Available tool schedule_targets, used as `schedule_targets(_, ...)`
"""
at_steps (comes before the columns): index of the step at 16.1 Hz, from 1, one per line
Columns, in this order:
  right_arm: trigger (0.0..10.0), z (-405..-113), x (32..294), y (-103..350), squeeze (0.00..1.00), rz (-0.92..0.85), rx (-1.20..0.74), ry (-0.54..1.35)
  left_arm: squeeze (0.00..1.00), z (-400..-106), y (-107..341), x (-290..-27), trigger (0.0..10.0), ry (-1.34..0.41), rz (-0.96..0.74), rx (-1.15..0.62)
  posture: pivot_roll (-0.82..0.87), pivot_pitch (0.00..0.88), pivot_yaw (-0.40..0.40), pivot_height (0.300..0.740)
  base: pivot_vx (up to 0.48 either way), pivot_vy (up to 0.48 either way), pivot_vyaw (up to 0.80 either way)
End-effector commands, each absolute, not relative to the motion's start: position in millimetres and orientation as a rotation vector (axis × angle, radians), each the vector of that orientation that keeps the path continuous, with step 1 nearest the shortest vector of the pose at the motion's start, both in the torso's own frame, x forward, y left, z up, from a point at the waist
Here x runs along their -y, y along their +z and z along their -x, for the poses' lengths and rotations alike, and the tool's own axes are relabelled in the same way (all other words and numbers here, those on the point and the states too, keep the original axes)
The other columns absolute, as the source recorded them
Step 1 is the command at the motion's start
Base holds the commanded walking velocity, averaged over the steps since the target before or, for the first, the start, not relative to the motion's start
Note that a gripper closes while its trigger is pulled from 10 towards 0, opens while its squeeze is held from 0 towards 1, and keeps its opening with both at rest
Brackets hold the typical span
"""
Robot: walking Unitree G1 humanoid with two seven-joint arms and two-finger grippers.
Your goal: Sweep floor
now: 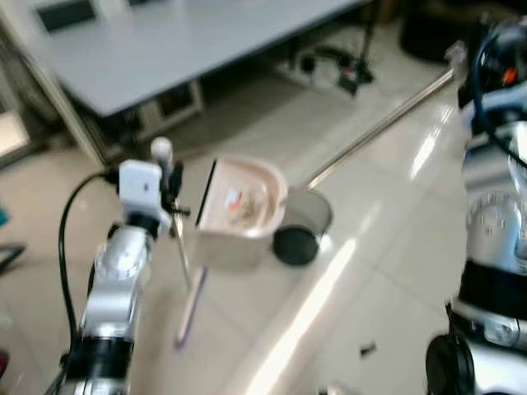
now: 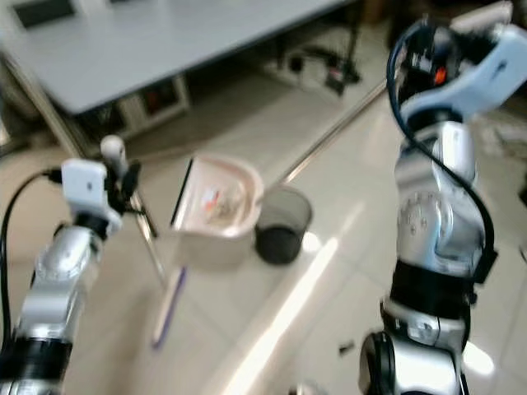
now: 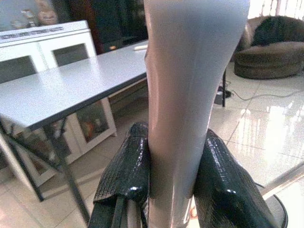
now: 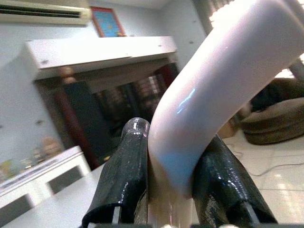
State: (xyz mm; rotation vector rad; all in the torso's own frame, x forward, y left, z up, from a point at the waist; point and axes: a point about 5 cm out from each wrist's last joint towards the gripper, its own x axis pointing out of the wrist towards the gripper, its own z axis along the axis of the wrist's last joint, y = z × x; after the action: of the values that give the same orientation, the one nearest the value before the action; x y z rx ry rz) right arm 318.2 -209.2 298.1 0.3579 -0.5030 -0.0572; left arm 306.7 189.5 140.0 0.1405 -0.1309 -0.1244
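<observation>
A pale pink dustpan [image 1: 240, 202] hangs tilted above the floor with crumbs and scraps lying in it. A broom's upright handle [image 3: 185, 85] sits between the fingers of my left gripper [image 1: 170, 204], which is shut on it. Right beside the pan's far edge stands a black mesh trash can [image 1: 301, 232]. The dustpan's long metal pole [image 1: 379, 127] slants from the pan up to my right gripper [image 2: 416, 62], which is shut on the curved pale grip [image 4: 213, 95]. The broom's head is in view below the dustpan.
A grey table [image 1: 165, 49] stands at the back, with cables and a power strip [image 1: 338, 70] under it. The broom's lavender head [image 1: 191, 304] slants over the glossy tiles below the pan. A small dark scrap [image 1: 367, 350] lies near my right side.
</observation>
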Motion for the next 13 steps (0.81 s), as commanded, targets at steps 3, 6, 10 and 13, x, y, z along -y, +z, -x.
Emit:
schedule_targets(3,10.0,-310,222,309,0.0,-0.341,0.563,-0.092,0.0,-308,143,-181,10.0,-0.145,-0.119,0.158,-0.01,0.018,0.055,0.74,0.423,0.0,0.0)
schedule_targets(6,10.0,-310,222,305,0.0,-0.338,0.543,-0.088,0.0,-308,143,-183,10.0,-0.139,-0.124,0.159,-0.01,0.026,0.055,0.74,0.425,0.0,0.0)
schedule_targets(10,10.0,-309,221,296,0.0,-0.345,0.508,-0.095,0.0,-305,140,-182,10.0,-0.142,-0.124,0.151,-0.01,0.031,0.056,0.74,0.423,0.0,-0.48)
schedule_targets(13,10.0,-308,219,292,0.0,-0.346,0.494,-0.087,0.0,-305,140,-182,10.0,-0.147,-0.126,0.151,-0.01,0.036,0.058,0.74,0.423,0.0,-0.72)
